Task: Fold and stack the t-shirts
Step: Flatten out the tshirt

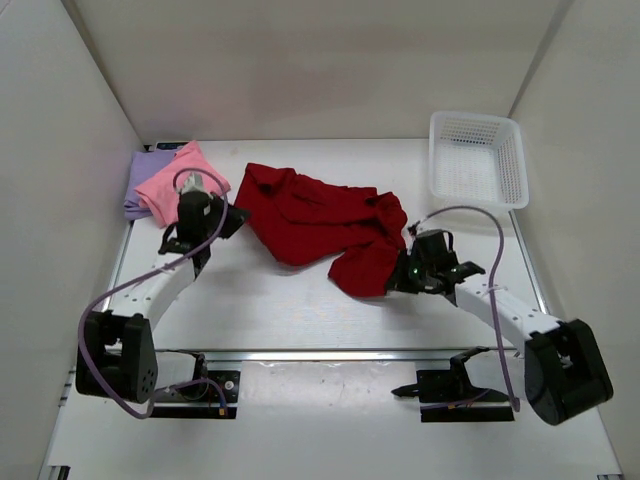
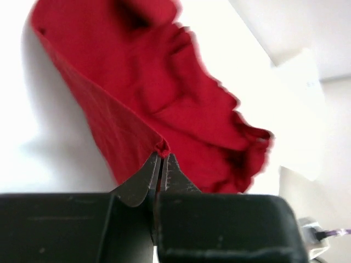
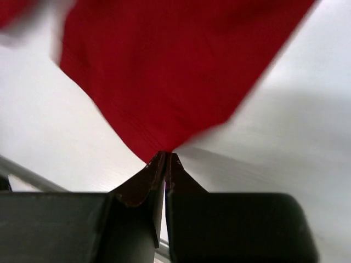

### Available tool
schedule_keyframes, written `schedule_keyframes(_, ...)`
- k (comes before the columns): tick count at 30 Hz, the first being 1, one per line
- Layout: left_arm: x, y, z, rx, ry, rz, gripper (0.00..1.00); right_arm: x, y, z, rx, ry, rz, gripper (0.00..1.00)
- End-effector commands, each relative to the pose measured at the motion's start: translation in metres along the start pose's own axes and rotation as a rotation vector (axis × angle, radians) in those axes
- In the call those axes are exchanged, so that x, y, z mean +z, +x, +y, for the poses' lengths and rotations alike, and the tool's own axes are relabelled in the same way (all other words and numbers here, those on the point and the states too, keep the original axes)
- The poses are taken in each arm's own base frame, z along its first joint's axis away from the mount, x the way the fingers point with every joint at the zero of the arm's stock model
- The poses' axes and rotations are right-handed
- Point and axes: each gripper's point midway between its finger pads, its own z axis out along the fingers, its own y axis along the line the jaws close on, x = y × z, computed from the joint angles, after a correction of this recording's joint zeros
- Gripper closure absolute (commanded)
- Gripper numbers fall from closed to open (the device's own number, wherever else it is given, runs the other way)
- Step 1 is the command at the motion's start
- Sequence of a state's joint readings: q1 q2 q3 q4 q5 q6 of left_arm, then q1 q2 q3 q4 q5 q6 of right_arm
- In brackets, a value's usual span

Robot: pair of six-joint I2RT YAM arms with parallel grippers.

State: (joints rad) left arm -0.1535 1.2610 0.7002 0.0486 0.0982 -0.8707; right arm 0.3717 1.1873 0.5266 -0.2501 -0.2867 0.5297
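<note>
The dark red t-shirt (image 1: 320, 225) lies crumpled across the middle of the table. My left gripper (image 1: 238, 216) is at its left edge. In the left wrist view this gripper (image 2: 160, 156) is shut on a corner of the red fabric (image 2: 164, 93). My right gripper (image 1: 400, 270) is at the shirt's lower right end. The right wrist view has it (image 3: 166, 157) shut on a tip of the red cloth (image 3: 170, 71). At the far left, a pink t-shirt (image 1: 168, 182) rests folded on a lavender t-shirt (image 1: 138, 190).
A white lattice basket (image 1: 478, 160) stands at the back right corner. White walls enclose the table on three sides. The arm bases (image 1: 200, 390) and their cables sit along the near edge.
</note>
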Motion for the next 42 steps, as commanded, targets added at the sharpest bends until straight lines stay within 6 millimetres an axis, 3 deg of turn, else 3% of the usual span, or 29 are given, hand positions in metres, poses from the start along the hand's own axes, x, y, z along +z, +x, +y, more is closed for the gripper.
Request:
schedule_keyframes(1,-0.013,-0.038,-0.081,0.101,0.192,0.019,1.00,-0.061,-0.101,0.042,-0.158,0.054,-0.338,1.00)
schedule_keyframes(2,-0.022,-0.060,-0.105,0.135,0.218,-0.005,1.00,-0.094,-0.136,0.060,-0.190,0.080,-0.466,1.00)
schedule_keyframes(3,-0.038,-0.083,-0.130,0.159,0.263,-0.041,1.00,-0.109,-0.149,0.058,-0.221,0.141,-0.508,1.00)
schedule_keyframes(4,-0.046,-0.101,-0.134,0.155,0.262,-0.067,1.00,-0.147,-0.179,0.082,-0.236,0.114,-0.617,1.00)
schedule_keyframes(5,-0.066,-0.129,-0.160,0.163,0.318,-0.128,1.00,-0.186,-0.206,0.103,-0.262,0.099,-0.724,1.00)
schedule_keyframes(6,-0.088,-0.163,-0.174,0.139,0.361,-0.194,1.00,-0.202,-0.220,0.103,-0.278,0.136,-0.770,1.00)
schedule_keyframes(7,-0.101,-0.188,-0.171,0.126,0.384,-0.227,1.00,-0.235,-0.237,0.121,-0.295,0.119,-0.853,1.00)
schedule_keyframes(8,-0.122,-0.207,-0.190,0.116,0.439,-0.258,1.00,-0.269,-0.262,0.139,-0.303,0.116,-0.935,1.00)
schedule_keyframes(9,-0.138,-0.229,-0.202,0.118,0.469,-0.291,1.00,-0.281,-0.270,0.141,-0.333,0.151,-0.946,1.00)
schedule_keyframes(11,-0.152,-0.251,-0.209,0.134,0.453,-0.337,1.00,-0.344,-0.308,0.179,-0.367,0.144,-1.083,0.99)
schedule_keyframes(12,-0.162,-0.261,-0.217,0.132,0.459,-0.359,1.00,-0.337,-0.318,0.188,-0.413,0.176,-1.072,1.00)
schedule_keyframes(13,-0.164,-0.267,-0.215,0.120,0.465,-0.361,1.00,-0.387,-0.328,0.207,-0.409,0.159,-1.191,1.00)
schedule_keyframes(14,-0.172,-0.274,-0.221,0.123,0.481,-0.380,1.00,-0.416,-0.339,0.226,-0.430,0.150,-1.268,1.00)
schedule_keyframes(15,-0.179,-0.284,-0.223,0.119,0.482,-0.405,1.00,-0.409,-0.350,0.232,-0.483,0.199,-1.263,1.00)
schedule_keyframes(16,-0.177,-0.290,-0.220,0.104,0.476,-0.406,1.00,-0.451,-0.347,0.244,-0.483,0.200,-1.375,1.00)
schedule_keyframes(19,-0.171,-0.296,-0.215,0.103,0.461,-0.417,1.00,-0.442,-0.357,0.246,-0.508,0.190,-1.402,1.00)
schedule_keyframes(22,-0.153,-0.290,-0.201,0.107,0.361,-0.439,1.00,-0.401,-0.381,0.237,-0.543,0.111,-1.307,1.00)
schedule_keyframes(23,-0.144,-0.287,-0.190,0.113,0.336,-0.438,1.00,-0.392,-0.398,0.212,-0.473,0.116,-1.287,1.00)
schedule_keyframes(24,-0.127,-0.280,-0.179,0.103,0.297,-0.427,1.00,-0.362,-0.415,0.195,-0.471,0.100,-1.216,1.00)
schedule_keyframes(25,-0.110,-0.274,-0.171,0.101,0.269,-0.402,1.00,-0.352,-0.425,0.179,-0.459,0.114,-1.193,1.00)
schedule_keyframes(28,-0.054,-0.249,-0.143,0.096,0.180,-0.347,1.00,-0.268,-0.464,0.148,-0.439,0.063,-1.044,1.00)
schedule_keyframes(31,0.005,-0.230,-0.121,0.085,0.105,-0.270,1.00,-0.208,-0.483,0.126,-0.419,0.032,-0.956,1.00)
schedule_keyframes(32,0.027,-0.224,-0.111,0.082,0.083,-0.230,1.00,-0.207,-0.487,0.128,-0.421,0.013,-0.961,1.00)
schedule_keyframes(34,0.045,-0.236,-0.127,0.070,0.112,-0.220,1.00,-0.191,-0.502,0.114,-0.388,0.007,-0.966,1.00)
schedule_keyframes(35,0.063,-0.232,-0.119,0.055,0.103,-0.177,1.00,-0.198,-0.509,0.119,-0.395,-0.007,-1.002,1.00)
schedule_keyframes(37,0.056,-0.265,-0.152,0.046,0.175,-0.236,1.00,-0.223,-0.523,0.120,-0.369,-0.033,-1.082,1.00)
schedule_keyframes(38,0.062,-0.262,-0.158,0.045,0.188,-0.219,1.00,-0.241,-0.530,0.128,-0.384,-0.064,-1.146,1.00)
schedule_keyframes(39,0.045,-0.280,-0.184,0.048,0.250,-0.264,1.00,-0.258,-0.531,0.131,-0.372,-0.088,-1.177,1.00)
schedule_keyframes(42,0.013,-0.320,-0.207,0.046,0.319,-0.354,1.00,-0.330,-0.525,0.156,-0.416,-0.139,-1.328,1.00)
